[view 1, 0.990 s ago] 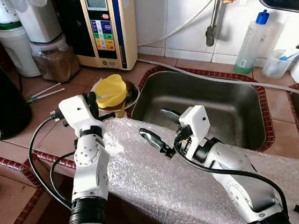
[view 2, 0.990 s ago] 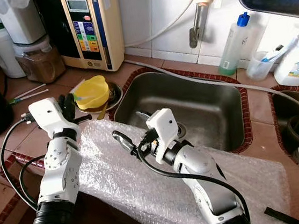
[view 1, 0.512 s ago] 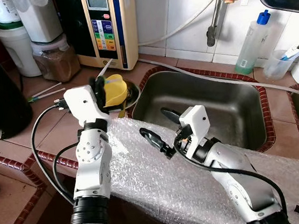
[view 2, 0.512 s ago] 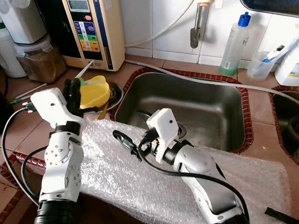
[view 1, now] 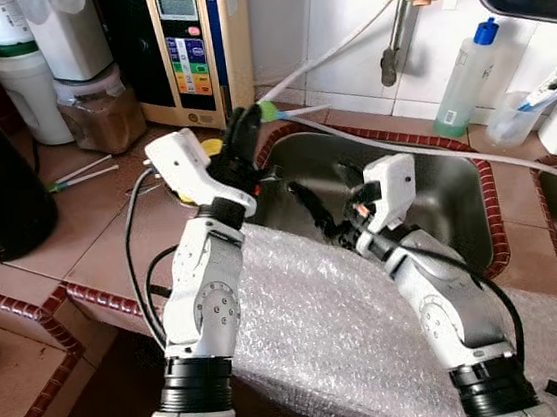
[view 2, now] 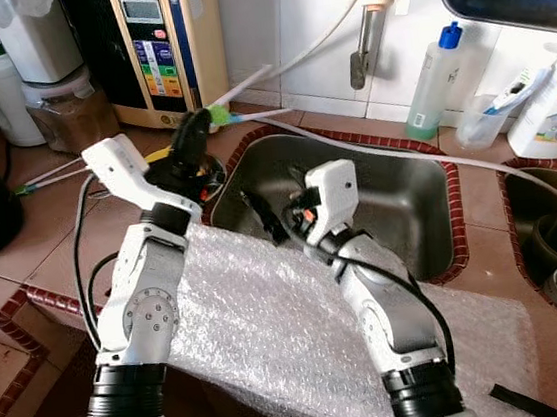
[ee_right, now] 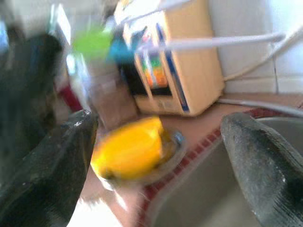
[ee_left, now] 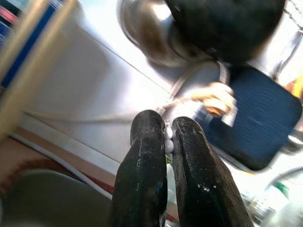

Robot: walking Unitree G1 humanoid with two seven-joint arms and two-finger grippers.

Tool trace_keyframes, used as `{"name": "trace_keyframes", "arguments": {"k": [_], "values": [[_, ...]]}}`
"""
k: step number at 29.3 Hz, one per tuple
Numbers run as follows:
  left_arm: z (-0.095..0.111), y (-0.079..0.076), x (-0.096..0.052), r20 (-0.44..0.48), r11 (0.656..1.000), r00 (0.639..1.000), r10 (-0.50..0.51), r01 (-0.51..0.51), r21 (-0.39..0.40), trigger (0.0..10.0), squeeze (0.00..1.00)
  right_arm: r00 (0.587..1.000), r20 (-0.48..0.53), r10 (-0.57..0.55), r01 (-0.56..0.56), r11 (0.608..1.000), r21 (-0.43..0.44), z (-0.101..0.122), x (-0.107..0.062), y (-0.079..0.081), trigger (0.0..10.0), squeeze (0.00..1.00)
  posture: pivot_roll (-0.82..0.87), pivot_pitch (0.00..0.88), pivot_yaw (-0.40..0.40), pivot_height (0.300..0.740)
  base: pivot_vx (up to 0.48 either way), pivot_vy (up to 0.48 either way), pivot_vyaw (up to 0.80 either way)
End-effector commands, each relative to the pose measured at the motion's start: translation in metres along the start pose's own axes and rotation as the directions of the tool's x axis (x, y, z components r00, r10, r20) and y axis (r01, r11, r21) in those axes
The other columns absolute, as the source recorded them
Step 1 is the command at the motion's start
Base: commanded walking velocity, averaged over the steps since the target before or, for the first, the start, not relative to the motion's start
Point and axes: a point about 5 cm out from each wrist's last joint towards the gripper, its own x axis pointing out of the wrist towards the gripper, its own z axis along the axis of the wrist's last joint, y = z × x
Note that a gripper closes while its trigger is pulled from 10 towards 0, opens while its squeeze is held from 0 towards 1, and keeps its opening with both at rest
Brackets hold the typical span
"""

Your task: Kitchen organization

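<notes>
Stainless steel sink, sunk into the terracotta-tiled bench, is the landmark here. The left end effector is raised above the sink's near-left corner, forearm angled steeply up from the bench edge, its black fingers pressed together on a thin white stick with a green and blue tip; the stick points away towards the tiled wall behind the sink. The right end effector reaches over the sink's near rim, elbow bent above a sheet of clear bubble wrap that drapes over the bench edge in front of the sink, and its fingers are spread wide apart. A yellow plastic lid sits on a small metal dish just left of the sink. Behind that stands a cream water ioniser; its label is too small to read.
</notes>
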Motion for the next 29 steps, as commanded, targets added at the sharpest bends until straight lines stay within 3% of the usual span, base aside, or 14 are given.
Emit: {"name": "trace_keyframes", "arguments": {"k": [1, 5, 11, 19, 29], "values": [[0.0007, -0.0069, 0.0012, 0.001, 0.999, 0.999, -0.036, 0.036, -0.006, 0.0, 0.00, 0.999, 0.018, -0.031, 0.029, 0.998, 0.056, 0.0054, 0.0000, -0.0065, 10.0, 0.00, 0.02, 0.000, -0.036, 0.740, 0.000, 0.000, 0.00], [0.0018, 0.0024, -0.0011, -0.009, 0.999, 1.000, 0.010, -0.011, -0.050, 0.0, 0.00, 0.999, 0.031, -0.034, 0.032, 0.996, 0.083, 0.0067, 0.0015, -0.0078, 10.0, 0.00, 0.03, 0.000, -0.033, 0.740, 0.000, 0.000, 0.00], [0.0004, 0.0023, -0.0016, -0.027, 0.997, 1.000, -0.005, 0.003, -0.075, 0.0, 0.00, 0.998, 0.046, -0.045, 0.037, 0.986, 0.162, 0.0069, 0.0031, -0.0084, 10.0, 0.00, 0.03, 0.000, -0.034, 0.740, 0.000, 0.000, 0.00], [0.0003, 0.0009, -0.0013, -0.040, 0.995, 0.999, -0.027, 0.023, -0.096, 0.0, 0.00, 0.996, 0.071, -0.062, 0.032, 0.934, 0.355, 0.0071, 0.0021, -0.0119, 10.0, 0.00, 0.03, 0.000, -0.034, 0.740, 0.000, 0.000, 0.00], [-0.0018, -0.0020, -0.0014, -0.059, 0.991, 0.997, -0.056, 0.048, -0.122, 0.0, 0.00, 0.989, 0.117, -0.093, 0.026, 0.877, 0.479, 0.0076, 0.0094, -0.0125, 10.0, 0.00, 0.03, 0.000, -0.036, 0.740, 0.000, 0.000, 0.00]]}}
